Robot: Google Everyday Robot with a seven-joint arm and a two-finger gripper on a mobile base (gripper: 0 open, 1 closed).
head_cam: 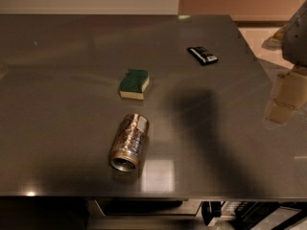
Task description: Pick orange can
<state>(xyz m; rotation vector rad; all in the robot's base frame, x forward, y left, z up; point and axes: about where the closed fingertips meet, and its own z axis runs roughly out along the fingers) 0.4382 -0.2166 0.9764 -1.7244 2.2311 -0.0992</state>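
Observation:
The orange can (129, 142) lies on its side on the grey metal table (72, 80), near the front edge, left of centre. Its shiny silver rim faces the front. My gripper (286, 97) hangs above the table's right edge, far to the right of the can and a little further back. It holds nothing that I can see. The arm casts a dark shadow on the table between the gripper and the can.
A green-topped yellow sponge (134, 83) sits just behind the can. A small flat black packet (202, 54) lies further back to the right. The table's front edge runs close below the can, with dark equipment underneath.

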